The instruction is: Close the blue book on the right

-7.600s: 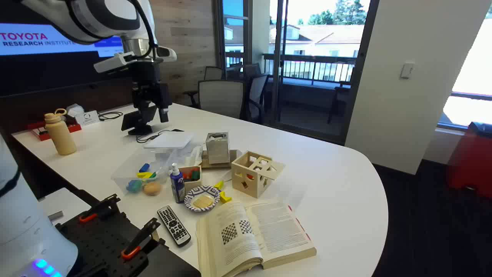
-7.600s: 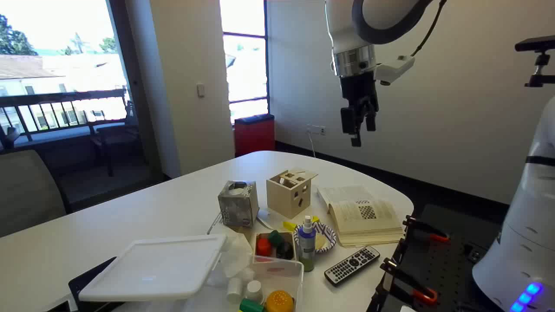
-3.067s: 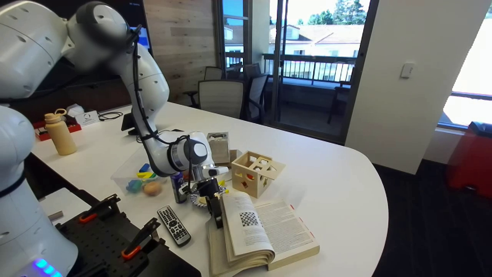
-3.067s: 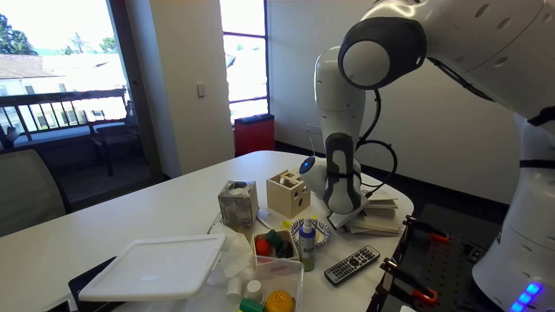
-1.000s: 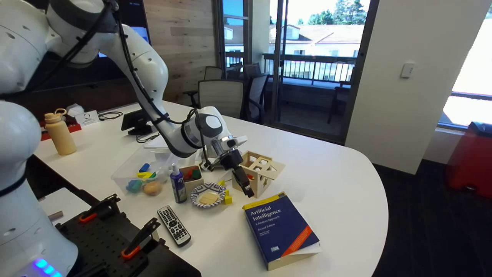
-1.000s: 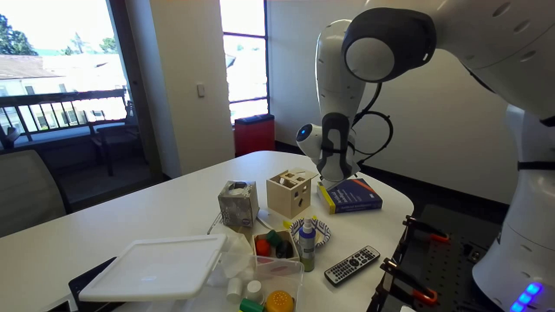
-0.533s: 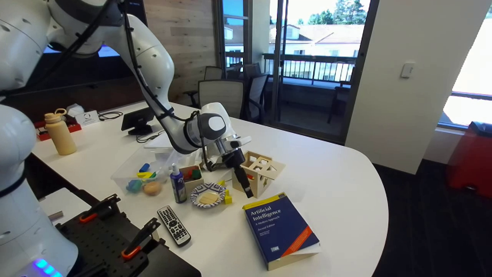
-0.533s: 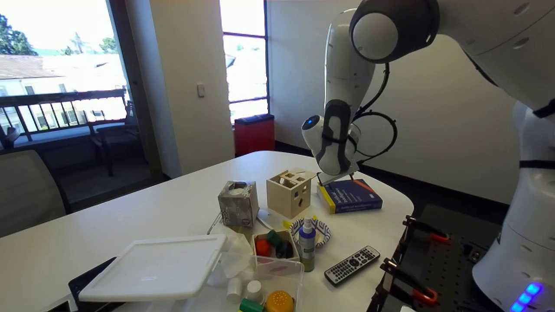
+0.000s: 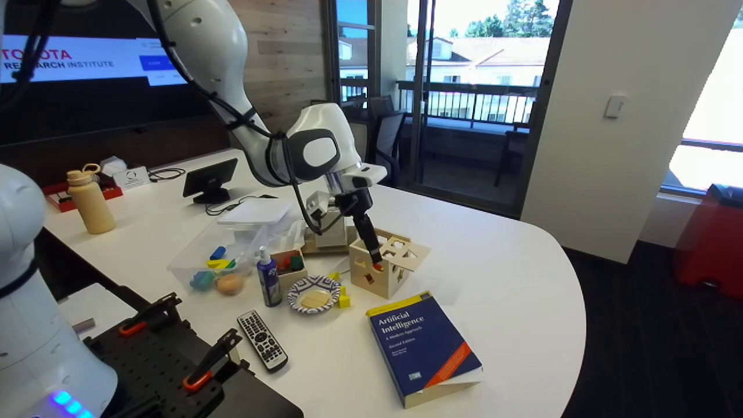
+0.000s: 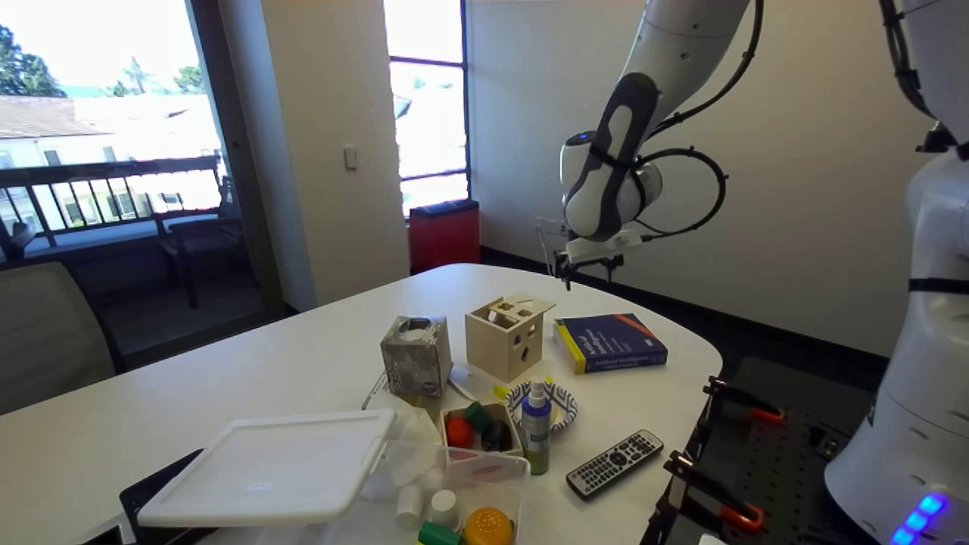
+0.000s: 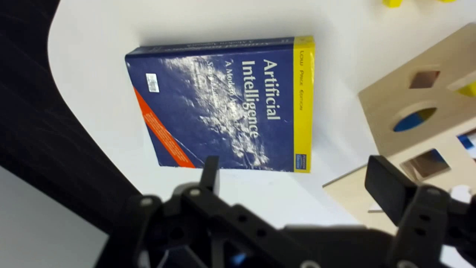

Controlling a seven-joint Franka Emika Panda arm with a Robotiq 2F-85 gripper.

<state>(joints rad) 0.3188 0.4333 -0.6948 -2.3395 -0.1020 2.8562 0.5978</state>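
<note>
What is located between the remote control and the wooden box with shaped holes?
Between the remote control and the wooden box, both exterior views show a patterned plate; yellow blocks also appear there in an exterior view.

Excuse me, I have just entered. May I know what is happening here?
A robot arm has the job of closing the blue book on the table. The book lies shut, front cover up, near the wooden shape box. The end effector hangs open above the table, empty and apart from the book, so the job looks done.
</note>
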